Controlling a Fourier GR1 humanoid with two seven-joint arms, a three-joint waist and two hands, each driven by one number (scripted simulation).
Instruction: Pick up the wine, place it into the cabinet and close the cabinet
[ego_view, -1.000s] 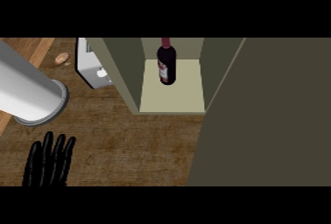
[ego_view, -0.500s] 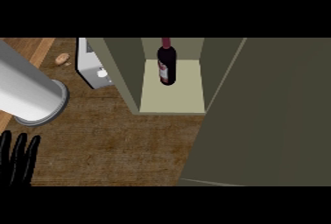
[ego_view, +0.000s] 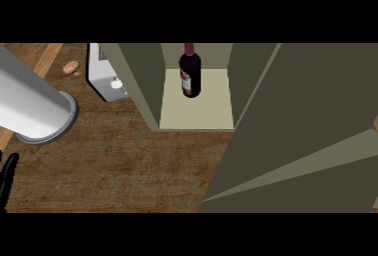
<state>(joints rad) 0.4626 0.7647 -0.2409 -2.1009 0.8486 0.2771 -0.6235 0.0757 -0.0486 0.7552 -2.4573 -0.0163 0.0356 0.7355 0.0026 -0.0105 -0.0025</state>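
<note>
Kitchen: wooden counter (ego_view: 125, 165), cabinet (ego_view: 148, 90).

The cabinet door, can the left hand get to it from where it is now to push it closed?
Probably not easily. The left hand shows only at the view's lower left edge, while the cabinet door stands open far to the right, across the bare counter. Nothing blocks the way, but it is a long cross-body reach.

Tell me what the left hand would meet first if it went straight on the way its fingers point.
Only a sliver of the left hand shows at the lower left edge, pointing up the view. Straight on, it would probably meet the grey cylinder's rim first, though depth is unclear.
</note>
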